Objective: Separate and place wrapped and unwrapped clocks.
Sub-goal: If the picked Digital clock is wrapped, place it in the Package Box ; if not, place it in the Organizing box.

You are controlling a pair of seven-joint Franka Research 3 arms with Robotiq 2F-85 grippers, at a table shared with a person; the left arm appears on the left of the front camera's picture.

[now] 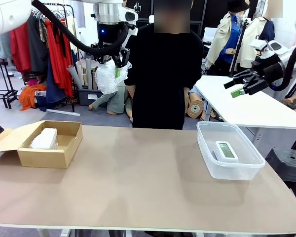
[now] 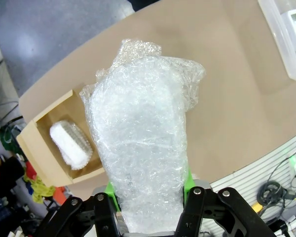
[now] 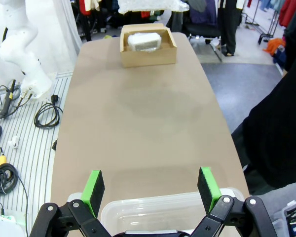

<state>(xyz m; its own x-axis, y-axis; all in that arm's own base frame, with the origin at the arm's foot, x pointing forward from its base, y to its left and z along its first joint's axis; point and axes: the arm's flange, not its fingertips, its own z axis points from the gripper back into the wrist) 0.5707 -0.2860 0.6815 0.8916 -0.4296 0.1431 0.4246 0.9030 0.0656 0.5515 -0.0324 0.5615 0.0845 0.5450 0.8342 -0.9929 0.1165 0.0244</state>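
Wrapped clock (image 2: 143, 148), bubble-wrap lump, clamped in left gripper (image 2: 149, 195), held high above surface (image 1: 138, 182) near far-left edge. Unwrapped clock (image 1: 226, 150), white with grey screen, lies flat in clear tub (image 1: 251, 165) on surface's right side. Second wrapped clock (image 1: 43, 138) lies inside open cardboard box (image 1: 44, 158) at left. Right gripper (image 1: 238, 88) raised right of tub, jaws spread wide, holding nothing. Person (image 1: 163, 69) in black stands at far side.
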